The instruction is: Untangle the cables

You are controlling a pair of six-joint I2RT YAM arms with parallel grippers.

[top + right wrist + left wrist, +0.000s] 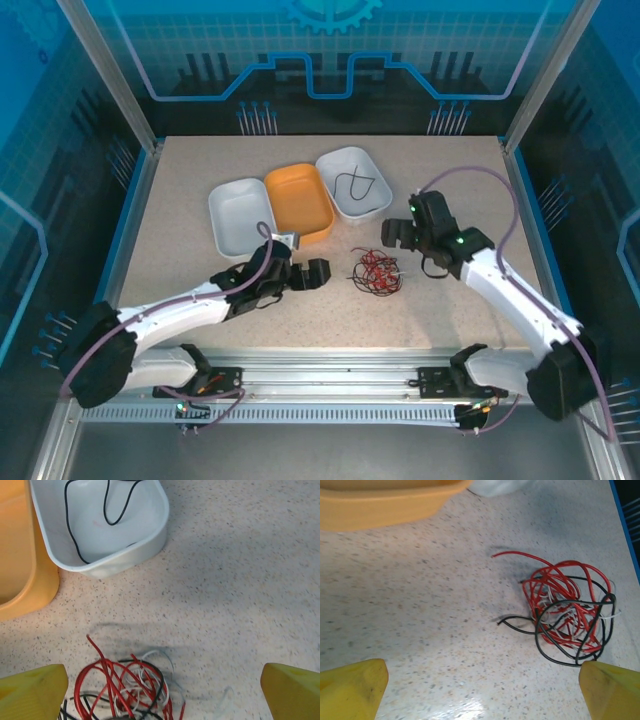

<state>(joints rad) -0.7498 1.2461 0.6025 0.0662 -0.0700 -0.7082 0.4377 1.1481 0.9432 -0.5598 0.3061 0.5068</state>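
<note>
Cables, roundish tangle, loose red end seemingly pointing toward orange tray

Place: robot lab cell
Walls: blue printed panels, metal posts
Base: speckled tabletop, aluminium rail along its near edge

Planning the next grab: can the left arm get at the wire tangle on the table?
Probably yes: the left pincer stands open beside the tangle, bare table between them, nothing across the way.
</note>
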